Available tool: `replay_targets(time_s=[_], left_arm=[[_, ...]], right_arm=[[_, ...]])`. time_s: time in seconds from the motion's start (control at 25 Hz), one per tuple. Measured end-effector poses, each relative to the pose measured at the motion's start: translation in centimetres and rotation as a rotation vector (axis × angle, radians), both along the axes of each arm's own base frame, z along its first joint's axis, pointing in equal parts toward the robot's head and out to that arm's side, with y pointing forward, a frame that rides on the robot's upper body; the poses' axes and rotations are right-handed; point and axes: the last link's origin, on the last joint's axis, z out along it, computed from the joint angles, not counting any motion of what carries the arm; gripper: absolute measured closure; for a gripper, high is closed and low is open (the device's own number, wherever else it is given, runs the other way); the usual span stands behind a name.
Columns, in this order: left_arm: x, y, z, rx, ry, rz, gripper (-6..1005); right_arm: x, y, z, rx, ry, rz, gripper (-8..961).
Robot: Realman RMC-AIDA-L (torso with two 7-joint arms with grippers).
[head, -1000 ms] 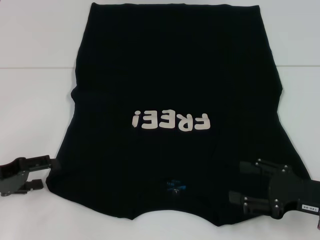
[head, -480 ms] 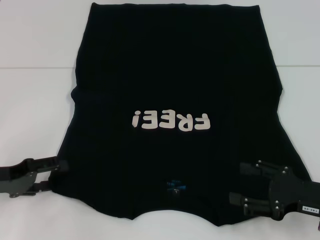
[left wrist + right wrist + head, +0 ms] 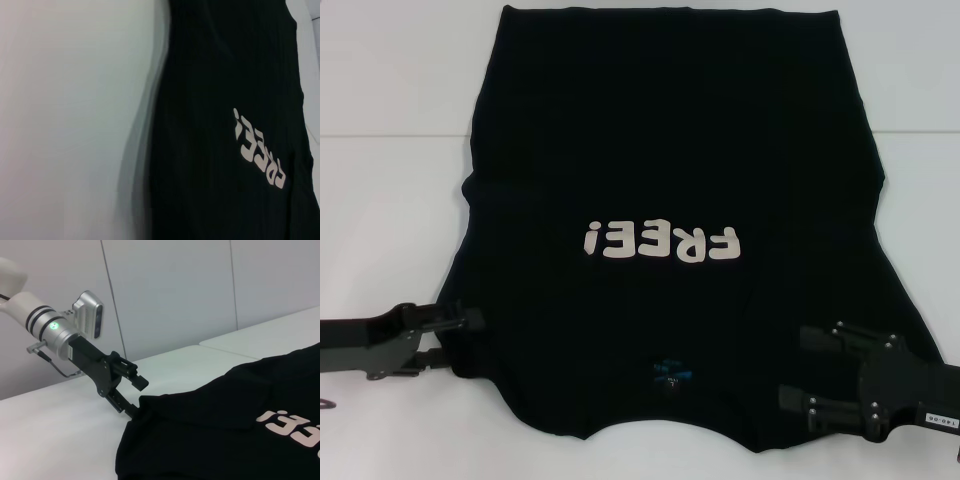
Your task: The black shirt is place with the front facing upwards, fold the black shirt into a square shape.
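So the black shirt (image 3: 670, 220) is spread flat on the white worktop (image 3: 390, 90), front up, collar end nearest the robot with the little blue neck label (image 3: 671, 374) showing and the cream "FREE!" lettering (image 3: 661, 241) reading upside down from the head view. The left gripper (image 3: 470, 322) sits right at the shirt's left shoulder edge; in the right wrist view its jaws are spread, lower finger slipping in at the cloth edge and upper finger above it, not pinched on anything yet. The right gripper (image 3: 800, 365) hangs over the right shoulder area, jaws also parted, nothing held. What I'd worry about: the left jaws look like they're only catching the very lip of the fabric, so if they close shallow the cloth could slide out as soon as it lifts. Could also grab just the top layer and leave the back layer on the worktop, which would make a messy fold. And the two grippers aren't level with each other, left is at the edge, right is further in on the cloth, so an uneven pull could skew the whole shirt and wreck any square shape.
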Motion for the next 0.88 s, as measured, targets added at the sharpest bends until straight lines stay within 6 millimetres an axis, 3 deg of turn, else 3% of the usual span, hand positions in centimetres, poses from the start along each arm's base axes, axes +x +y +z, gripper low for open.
replay_targets(time_s=[0.88], left_arm=[[-1.1,0.6,1.3,0.048,0.07,0.014,106]], right_arm=[[-0.3,-0.1,0.1,-0.005,0.013,0.01,97]])
